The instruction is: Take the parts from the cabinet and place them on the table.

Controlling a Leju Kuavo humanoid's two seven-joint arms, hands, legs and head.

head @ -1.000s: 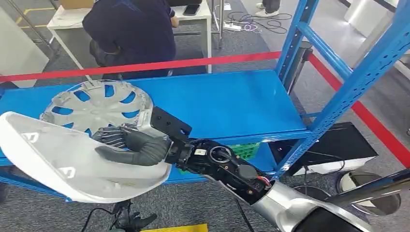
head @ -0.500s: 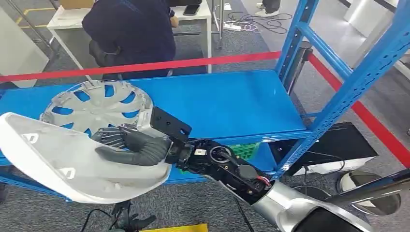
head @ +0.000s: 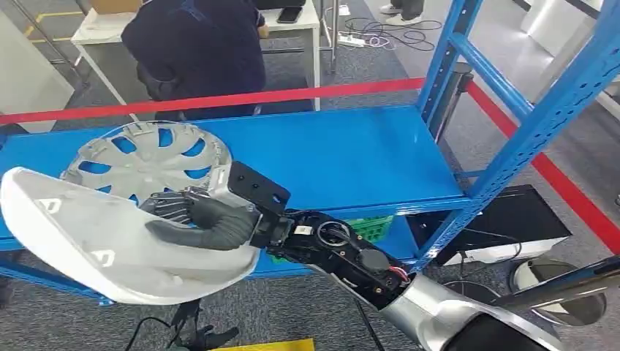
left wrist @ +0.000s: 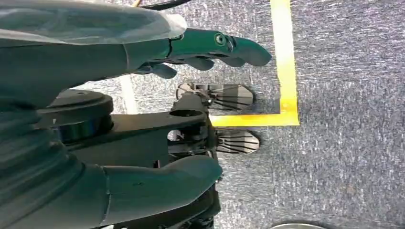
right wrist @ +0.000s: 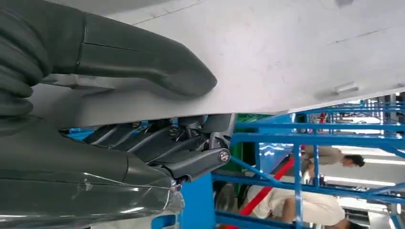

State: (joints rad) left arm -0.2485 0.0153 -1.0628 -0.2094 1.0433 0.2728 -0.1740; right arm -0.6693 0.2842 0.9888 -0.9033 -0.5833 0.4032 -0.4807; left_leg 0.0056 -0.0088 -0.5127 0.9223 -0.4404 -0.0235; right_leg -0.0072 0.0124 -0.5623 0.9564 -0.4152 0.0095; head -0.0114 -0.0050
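Blue metal shelf of an open rack, carrying a silver hubcap flat on its left part, face down, spokes showing the blue surface through the gaps. To the right of the hubcap, bare blue sheet running to the blue uprights at the rack's right end. Below the hubcap's level, a lower blue shelf holding a green crate, only partly visible. Beneath and around the rack, grey carpeted floor, with a strip of yellow tape lying on it near the rack's front edge.
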